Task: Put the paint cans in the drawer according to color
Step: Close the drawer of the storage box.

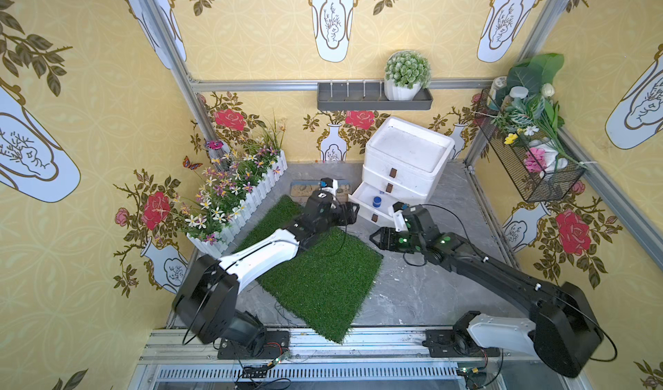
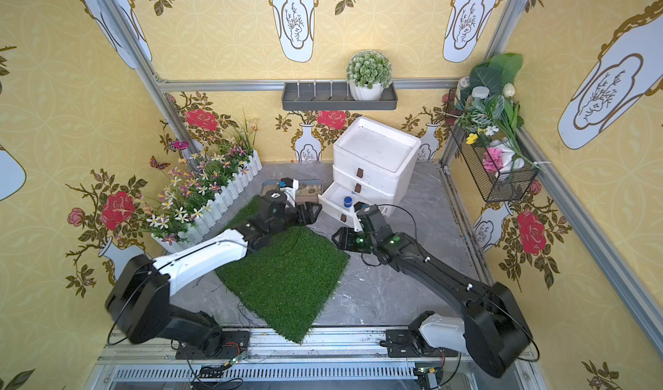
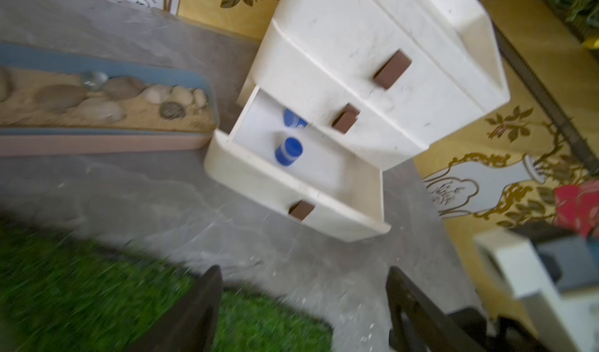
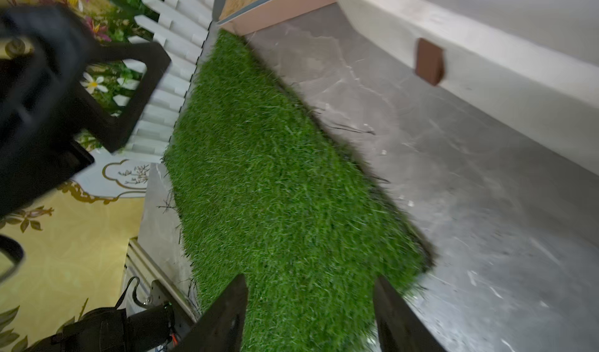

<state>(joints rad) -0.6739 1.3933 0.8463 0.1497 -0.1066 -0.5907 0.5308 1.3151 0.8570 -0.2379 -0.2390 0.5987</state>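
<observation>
The white drawer chest [image 1: 409,147] stands at the back right, and its bottom drawer [image 3: 259,178] is pulled out. Two blue-lidded paint cans [image 3: 288,151] [image 3: 293,118] stand inside it; in both top views only one paint can [image 1: 377,201] [image 2: 347,201] shows. My left gripper [image 1: 353,212] [image 3: 304,288] hovers open and empty over the grey floor, just left of the open drawer's front. The right gripper [image 1: 375,239] [image 4: 308,298] is also open and empty. It points left over the corner of the grass mat [image 4: 275,172], below the drawer's brown handle [image 4: 429,62].
A tan tray of sand and pebbles [image 3: 97,107] lies left of the chest. A white picket fence with flowers [image 1: 251,194] runs along the mat's left side. A wire basket of flowers [image 1: 531,155] hangs on the right wall, and a shelf with a potted plant [image 1: 405,79] is on the back wall.
</observation>
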